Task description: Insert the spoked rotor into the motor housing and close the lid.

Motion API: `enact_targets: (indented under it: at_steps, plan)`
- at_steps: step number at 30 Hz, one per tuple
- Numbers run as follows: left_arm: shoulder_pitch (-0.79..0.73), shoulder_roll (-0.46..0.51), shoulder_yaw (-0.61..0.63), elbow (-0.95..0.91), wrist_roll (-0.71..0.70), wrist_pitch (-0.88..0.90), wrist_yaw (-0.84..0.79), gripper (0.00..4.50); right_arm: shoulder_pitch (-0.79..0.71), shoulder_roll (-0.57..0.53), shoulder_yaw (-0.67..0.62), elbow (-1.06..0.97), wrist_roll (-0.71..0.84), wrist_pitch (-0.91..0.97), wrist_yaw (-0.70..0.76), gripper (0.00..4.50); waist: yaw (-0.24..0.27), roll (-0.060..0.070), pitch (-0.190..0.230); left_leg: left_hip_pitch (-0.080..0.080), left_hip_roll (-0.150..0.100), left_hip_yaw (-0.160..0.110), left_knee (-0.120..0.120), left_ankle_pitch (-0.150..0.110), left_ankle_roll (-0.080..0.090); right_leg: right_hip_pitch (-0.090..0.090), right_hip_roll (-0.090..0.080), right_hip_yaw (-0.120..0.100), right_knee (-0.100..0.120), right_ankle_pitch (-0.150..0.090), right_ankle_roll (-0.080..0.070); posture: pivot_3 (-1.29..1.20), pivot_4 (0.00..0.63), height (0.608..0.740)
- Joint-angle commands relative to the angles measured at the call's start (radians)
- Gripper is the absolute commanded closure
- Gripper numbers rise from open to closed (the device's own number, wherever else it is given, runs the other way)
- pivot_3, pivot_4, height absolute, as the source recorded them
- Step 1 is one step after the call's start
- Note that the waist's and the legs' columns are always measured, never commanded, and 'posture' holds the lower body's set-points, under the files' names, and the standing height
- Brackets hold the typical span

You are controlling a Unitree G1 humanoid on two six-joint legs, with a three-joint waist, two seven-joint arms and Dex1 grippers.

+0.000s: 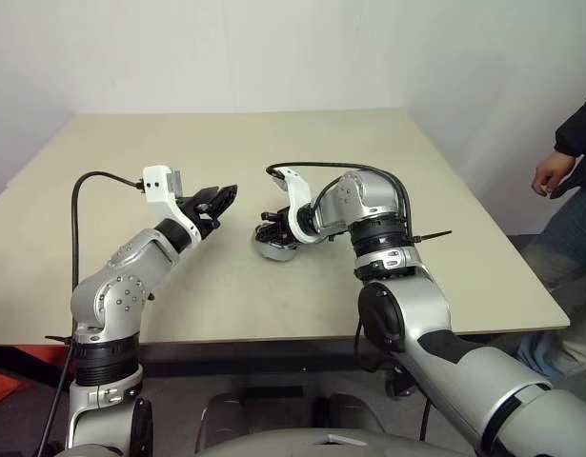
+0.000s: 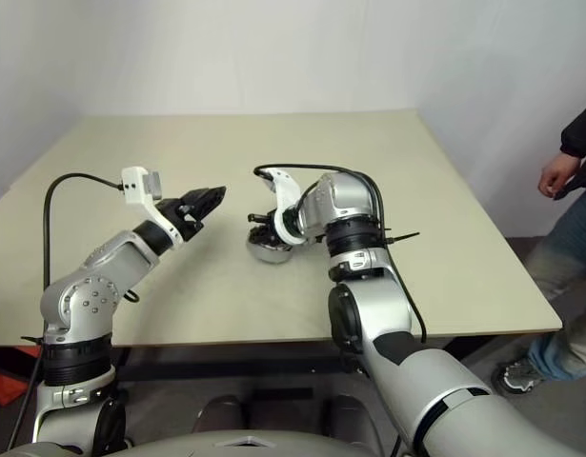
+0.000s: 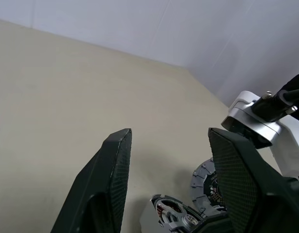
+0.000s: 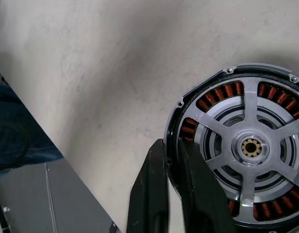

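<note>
- The spoked rotor is seated inside the motor housing. Its silver spokes lie flat across the opening and its hub is centred.
- Copper-brown windings show between the spokes all round the ring, inside the dark outer rim.
- The housing rests open face up on the beige table, near the middle of the tabletop.
- My right gripper is clamped on the housing's rim. One black finger is outside the rim and the other is inside, with the rim pinched between them.
- In the head view my right arm reaches the housing from its 3 o'clock side, wrist bent over and pointing down.
- The lid shows in the left wrist view just beside the housing. It is tipped up on edge, with the grey notched rim and dark centre facing the camera. I cannot tell what props it.
- My left gripper is released, its fingers about half open with nothing between them. It hangs above the table at about 10 o'clock from the housing, near it but apart, and points level, past its far side.
- A person stands off the table's edge at 3 o'clock, with one hand hanging well apart from the parts.
</note>
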State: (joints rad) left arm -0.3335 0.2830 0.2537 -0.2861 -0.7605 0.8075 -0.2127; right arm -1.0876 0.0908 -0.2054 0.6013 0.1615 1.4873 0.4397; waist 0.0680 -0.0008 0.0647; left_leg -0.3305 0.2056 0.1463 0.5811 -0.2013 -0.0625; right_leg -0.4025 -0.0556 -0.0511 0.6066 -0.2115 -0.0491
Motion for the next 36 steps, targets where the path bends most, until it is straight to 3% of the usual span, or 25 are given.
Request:
enact_targets:
  at_steps: [1,3,8,13,20,24,28,31,36]
  plan:
    - [-0.022,0.01,0.006,-0.021,-0.005,-0.009,-0.004,1.85,-0.008,0.001,0.005,-0.017,0.039,0.006,-0.017,2.83,0.003,0.0,0.0,-0.002,0.0,0.0,-0.001,0.001,-0.002,-0.002,0.0,0.0,0.001,0.001,0.0,0.0,0.0,0.74]
    - [-0.022,0.008,0.004,-0.019,-0.005,-0.01,-0.004,1.85,-0.015,-0.003,0.007,-0.02,0.052,0.003,-0.021,2.14,0.006,0.0,0.0,-0.005,0.0,0.0,-0.003,0.005,-0.008,-0.004,0.0,0.0,0.003,0.006,-0.004,0.0,0.0,0.74]
    - [-0.022,0.005,0.002,-0.014,-0.005,-0.011,-0.006,1.85,-0.029,-0.047,0.081,-0.063,0.119,-0.018,0.052,0.5,0.012,0.0,0.0,-0.008,0.001,0.0,-0.011,0.002,-0.004,-0.006,0.002,-0.002,0.001,0.014,-0.014,0.0,0.0,0.74]
    - [-0.026,0.005,-0.003,-0.002,-0.005,-0.01,-0.012,1.85,-0.051,-0.078,0.117,-0.134,0.191,0.031,0.104,0.5,0.016,0.0,0.0,-0.019,0.0,0.0,-0.009,0.001,-0.002,-0.016,0.002,-0.003,0.001,0.014,-0.012,0.0,0.0,0.74]
    - [-0.041,0.012,-0.013,0.026,-0.005,-0.005,-0.031,1.85,-0.084,-0.148,0.152,-0.29,0.315,0.0,0.223,0.5,0.028,0.0,0.0,-0.018,0.001,0.0,-0.008,0.001,-0.003,-0.016,0.003,-0.003,0.002,0.014,-0.013,0.0,0.0,0.74]
    - [-0.038,0.028,-0.027,0.037,-0.006,-0.003,-0.071,1.85,-0.033,-0.284,0.233,-0.452,0.287,-0.372,0.4,0.5,0.037,0.0,0.0,-0.019,0.001,0.0,-0.004,0.002,-0.003,-0.015,0.002,-0.003,0.002,0.014,-0.013,0.0,0.0,0.74]
    - [-0.009,0.087,-0.052,0.015,-0.003,0.016,-0.142,1.85,0.026,-0.447,0.325,-0.356,0.142,-0.657,0.447,0.5,0.042,-0.002,-0.001,-0.018,0.0,0.0,-0.003,0.001,-0.003,-0.01,0.0,-0.003,0.002,0.013,-0.011,0.0,0.0,0.74]
    - [0.035,0.173,-0.094,-0.008,0.026,0.011,-0.229,1.85,0.074,-0.537,0.333,-0.286,0.07,-0.77,0.427,1.11,0.04,-0.002,-0.001,-0.016,0.0,0.0,-0.002,0.001,-0.002,-0.006,0.0,-0.003,0.002,0.012,-0.01,0.0,0.0,0.74]
    - [0.072,0.27,-0.089,-0.012,-0.007,0.04,-0.337,1.85,0.208,-0.644,0.36,-0.292,-0.013,-0.857,0.427,2.77,0.035,-0.001,-0.001,-0.017,0.001,0.0,-0.001,0.0,0.0,-0.007,0.001,-0.003,0.003,0.014,-0.015,0.0,0.0,0.74]
